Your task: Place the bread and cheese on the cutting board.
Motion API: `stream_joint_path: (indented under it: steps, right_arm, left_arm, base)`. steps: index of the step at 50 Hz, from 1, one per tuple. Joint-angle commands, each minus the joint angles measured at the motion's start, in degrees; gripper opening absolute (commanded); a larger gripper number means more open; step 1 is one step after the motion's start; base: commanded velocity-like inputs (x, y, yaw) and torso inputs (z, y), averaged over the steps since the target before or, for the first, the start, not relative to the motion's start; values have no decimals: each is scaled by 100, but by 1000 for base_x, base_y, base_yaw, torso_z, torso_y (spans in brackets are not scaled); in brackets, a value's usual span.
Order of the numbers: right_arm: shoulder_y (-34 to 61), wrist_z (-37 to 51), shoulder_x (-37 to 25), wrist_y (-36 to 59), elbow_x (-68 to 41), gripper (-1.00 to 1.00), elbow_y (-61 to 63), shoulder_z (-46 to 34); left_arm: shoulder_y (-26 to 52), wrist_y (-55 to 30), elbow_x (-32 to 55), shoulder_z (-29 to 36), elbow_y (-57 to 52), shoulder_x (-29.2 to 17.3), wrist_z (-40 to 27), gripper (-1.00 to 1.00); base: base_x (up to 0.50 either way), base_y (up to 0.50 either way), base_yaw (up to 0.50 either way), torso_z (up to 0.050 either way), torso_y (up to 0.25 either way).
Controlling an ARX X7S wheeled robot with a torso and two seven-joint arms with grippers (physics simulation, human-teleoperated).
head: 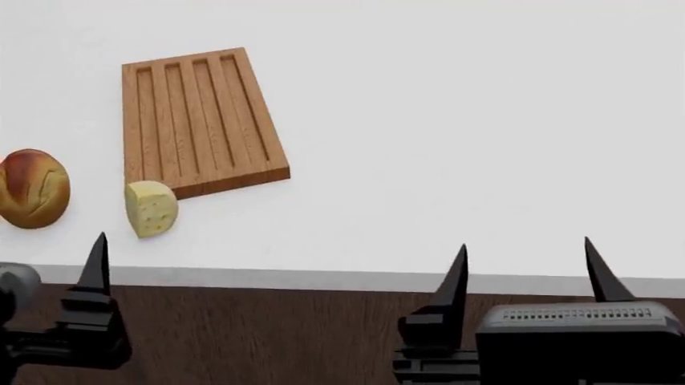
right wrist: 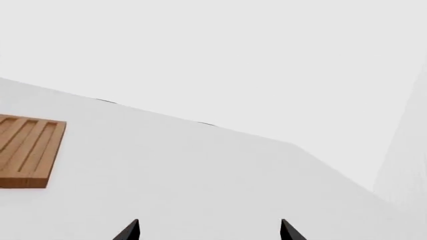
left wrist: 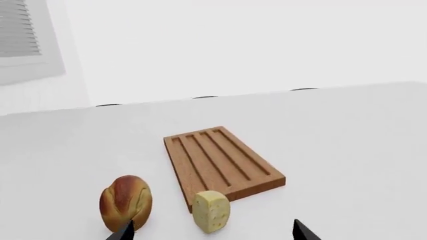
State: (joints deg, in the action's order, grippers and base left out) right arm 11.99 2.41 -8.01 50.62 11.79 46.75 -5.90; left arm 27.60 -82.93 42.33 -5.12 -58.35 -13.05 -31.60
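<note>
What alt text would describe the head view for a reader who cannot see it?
A grooved cutting board lies empty on a white table; the cheese sits just off its near corner, the bread farther left. Both open grippers, left and right, wait at the near edge.

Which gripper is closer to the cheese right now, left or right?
Left. The left gripper hangs open just short of the cheese, at the table's near edge. The right gripper is also open but far off to the cheese's right.

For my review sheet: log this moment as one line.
bread: on table, off board | cheese: at cutting board near edge | left gripper: open, empty | right gripper: open, empty
</note>
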Motion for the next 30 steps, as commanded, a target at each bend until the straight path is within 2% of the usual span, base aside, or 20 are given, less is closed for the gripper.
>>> stream_joint_path:
  steps: [1,7,9,14,17,24,30]
  right_arm:
    - [144,-90,-32,446,138,100,294,-120]
    - [166,-86,-82,511,158,100,374,-187]
    - [189,-90,-100,553,167,100,411,-195]
    - [213,-71,-146,608,206,100,476,-238]
    - [205,-50,-146,571,196,100,474,-223]
    - [172,4,-211,458,225,100,453,-297]
    - [175,19,-225,460,227,100,484,-346]
  left_arm:
    - [90,241,481,-161,-20,-99,-280,100]
    - [-320,1355,63,246,40,-417,128,100]
    - [-384,1428,127,139,81,-420,145,100]
    - [-549,1900,-134,415,201,-647,396,100]
    - [-508,1570,70,43,363,-395,30,100]
    - [-227,916,606,-145,236,-216,-305,100]
    - [-188,806,739,-150,232,-230,-411,100]
  base:
    - [0,0,0,0,0]
    - [0,0,0,0,0]
    - [0,0,0,35,0]
    - [0,0,0,50,0]
    - [0,0,0,33,0]
    - [0,0,0,0,0]
    - [0,0,0,0,0]
